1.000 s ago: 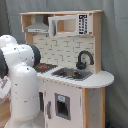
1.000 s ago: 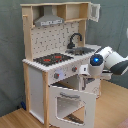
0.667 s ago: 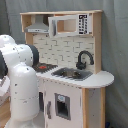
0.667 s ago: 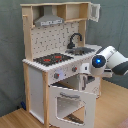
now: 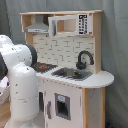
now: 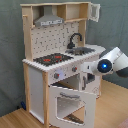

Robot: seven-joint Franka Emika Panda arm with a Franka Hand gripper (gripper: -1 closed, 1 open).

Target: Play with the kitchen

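Kitchen (image 6: 60, 60) stands on wooden floor, oven door (image 6: 70, 102) hanging open. Our arm (image 6: 112, 62) shifted slightly at kitchen's sink-side edge; we cannot tell finger state. Play barely underway.

- The tall white and light-wood toy play kitchen (image 5: 75, 75) stands against a grey curtain backdrop (image 5: 116, 45).
- A curved black faucet (image 5: 84, 59) rises over the grey sink (image 5: 72, 74); the red-ringed black hob (image 5: 44, 66) lies to the first exterior view's left of it.
- The bulky white robot arm (image 5: 21, 82) fills the foreground and covers the kitchen's lower corner on the first exterior view's left; its claw is hidden.
- A grey hood (image 5: 38, 26) hangs above the hob.
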